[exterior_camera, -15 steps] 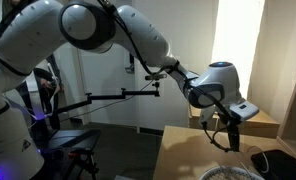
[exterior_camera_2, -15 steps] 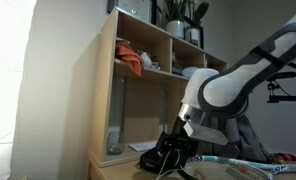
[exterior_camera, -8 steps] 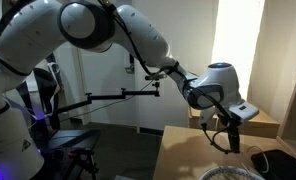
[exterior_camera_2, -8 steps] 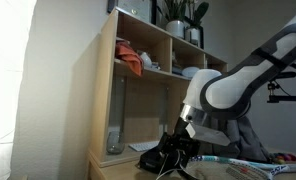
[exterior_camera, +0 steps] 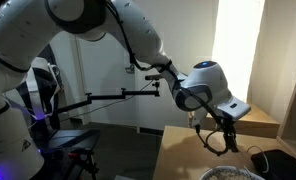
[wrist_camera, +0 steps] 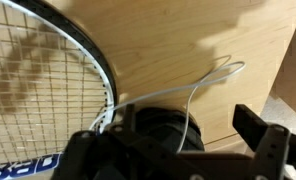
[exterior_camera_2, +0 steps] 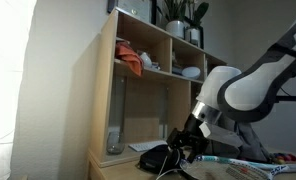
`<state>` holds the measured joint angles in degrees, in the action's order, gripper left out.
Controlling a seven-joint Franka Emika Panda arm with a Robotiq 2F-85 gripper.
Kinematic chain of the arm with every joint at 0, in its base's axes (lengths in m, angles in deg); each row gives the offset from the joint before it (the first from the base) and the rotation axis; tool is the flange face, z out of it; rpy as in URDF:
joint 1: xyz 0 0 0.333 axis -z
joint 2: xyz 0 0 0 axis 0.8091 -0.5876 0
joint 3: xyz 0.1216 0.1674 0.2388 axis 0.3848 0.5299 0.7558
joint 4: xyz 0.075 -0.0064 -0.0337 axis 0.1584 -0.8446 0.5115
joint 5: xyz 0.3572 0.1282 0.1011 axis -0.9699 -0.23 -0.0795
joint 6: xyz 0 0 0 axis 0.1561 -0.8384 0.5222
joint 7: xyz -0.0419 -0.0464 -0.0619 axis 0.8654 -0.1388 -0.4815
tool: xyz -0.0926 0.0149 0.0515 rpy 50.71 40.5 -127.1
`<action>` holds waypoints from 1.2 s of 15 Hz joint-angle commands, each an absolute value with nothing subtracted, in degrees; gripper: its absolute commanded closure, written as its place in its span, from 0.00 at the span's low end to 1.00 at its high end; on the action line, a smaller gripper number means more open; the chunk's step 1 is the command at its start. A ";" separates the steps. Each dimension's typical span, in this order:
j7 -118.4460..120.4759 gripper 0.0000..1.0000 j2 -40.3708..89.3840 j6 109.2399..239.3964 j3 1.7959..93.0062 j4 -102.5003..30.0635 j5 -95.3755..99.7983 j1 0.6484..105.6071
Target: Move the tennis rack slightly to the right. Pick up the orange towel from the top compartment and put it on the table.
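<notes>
In an exterior view, your gripper (exterior_camera: 224, 138) hangs low over the table (exterior_camera: 180, 150). The tennis rack (exterior_camera: 228, 173) shows only as a sliver of its oval head just beneath the gripper, at the picture's bottom edge. The shelf's wooden side shows at the right edge of this view.

In an exterior view of the wooden shelf (exterior_camera_2: 106, 100) you get the orange towel (exterior_camera_2: 131, 62). It is a crumpled rust-orange heap in the top compartment, well above the gripper and off to its left in the picture. The rack is a flattened teal-and-white oval on the table, low and to the gripper's right.

The wrist view alone gives you detail. The rack's fine grid of strings and its curved white-and-dark rim lie flat on the tan wood, to the left of the gripper. A thin white cord (wrist_camera: 210, 82) loops on the table just ahead of it. The jaws stand wide apart, gripping nothing.
</notes>
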<state>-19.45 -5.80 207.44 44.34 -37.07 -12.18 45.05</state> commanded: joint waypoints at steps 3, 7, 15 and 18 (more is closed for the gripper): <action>-19.38 0.30 -2.88 210.31 43.57 -43.17 -12.04 43.59; -19.00 0.56 -2.79 211.81 43.63 -44.46 -12.20 43.25; -19.46 1.00 -4.01 209.18 42.21 -42.38 -11.44 42.15; -19.64 1.00 -5.04 207.21 40.99 -40.39 -10.90 41.18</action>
<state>-19.44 -5.13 210.20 42.71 -41.75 -12.16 42.58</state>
